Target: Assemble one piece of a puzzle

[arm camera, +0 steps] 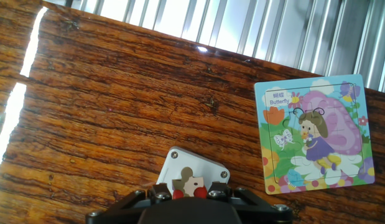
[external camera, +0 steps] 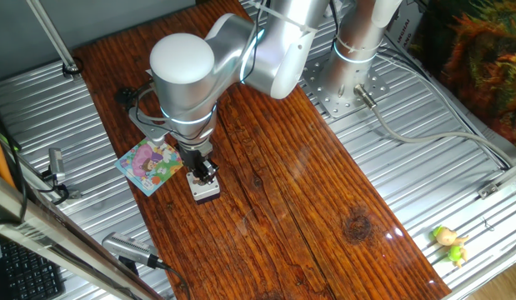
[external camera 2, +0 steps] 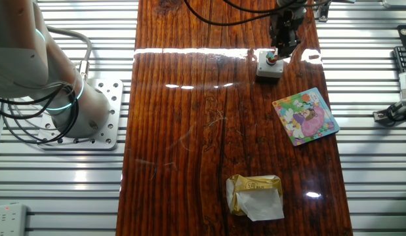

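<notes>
The tiny whitish red-marked puzzle piece [arm camera: 188, 183] is below the open gripper [arm camera: 190, 194] fingers atop the small grey box [arm camera: 191, 171], probably for lifting; the pastel cartoon puzzle board [arm camera: 313, 134] lies well beside them.

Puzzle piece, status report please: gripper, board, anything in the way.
Gripper down over small whitish puzzle piece on grey box; grip open. Pastel cartoon puzzle board flat beside it, apart. Nothing on the wood between them.

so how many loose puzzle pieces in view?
1: the piece sits on the grey box, at the gripper fingertips, left of the puzzle. Others may be hidden.
</notes>
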`<control>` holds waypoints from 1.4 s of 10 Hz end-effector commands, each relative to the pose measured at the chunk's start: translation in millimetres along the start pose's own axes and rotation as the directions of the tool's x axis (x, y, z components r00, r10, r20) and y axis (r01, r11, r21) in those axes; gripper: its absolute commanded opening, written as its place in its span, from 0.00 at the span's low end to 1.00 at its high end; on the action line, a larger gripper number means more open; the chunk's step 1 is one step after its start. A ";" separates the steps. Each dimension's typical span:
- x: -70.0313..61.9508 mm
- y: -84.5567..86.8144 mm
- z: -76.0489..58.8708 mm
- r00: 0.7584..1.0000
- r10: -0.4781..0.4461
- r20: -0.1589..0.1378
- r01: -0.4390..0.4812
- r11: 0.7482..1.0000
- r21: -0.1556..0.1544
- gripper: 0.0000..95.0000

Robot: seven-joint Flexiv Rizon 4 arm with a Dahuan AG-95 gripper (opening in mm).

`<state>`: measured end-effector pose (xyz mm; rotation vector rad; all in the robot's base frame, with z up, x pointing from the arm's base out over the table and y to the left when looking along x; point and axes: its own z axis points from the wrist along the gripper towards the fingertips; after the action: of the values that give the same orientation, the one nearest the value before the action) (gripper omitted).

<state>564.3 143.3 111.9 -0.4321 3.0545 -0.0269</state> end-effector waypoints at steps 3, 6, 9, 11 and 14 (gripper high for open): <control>-0.1 -0.2 1.1 1.000 0.001 0.000 -0.001 1.000 0.000 0.40; 0.2 -0.4 2.2 1.000 0.000 0.001 0.000 1.000 -0.001 0.40; 0.4 -0.4 3.1 1.000 0.000 0.002 0.000 1.000 -0.001 0.40; 0.4 0.2 3.7 1.000 0.000 0.002 0.000 1.000 -0.001 0.40; 0.4 1.3 4.9 1.000 0.003 -0.002 -0.003 1.000 0.001 0.40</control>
<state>563.6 144.5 106.6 -0.4289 3.0561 -0.0276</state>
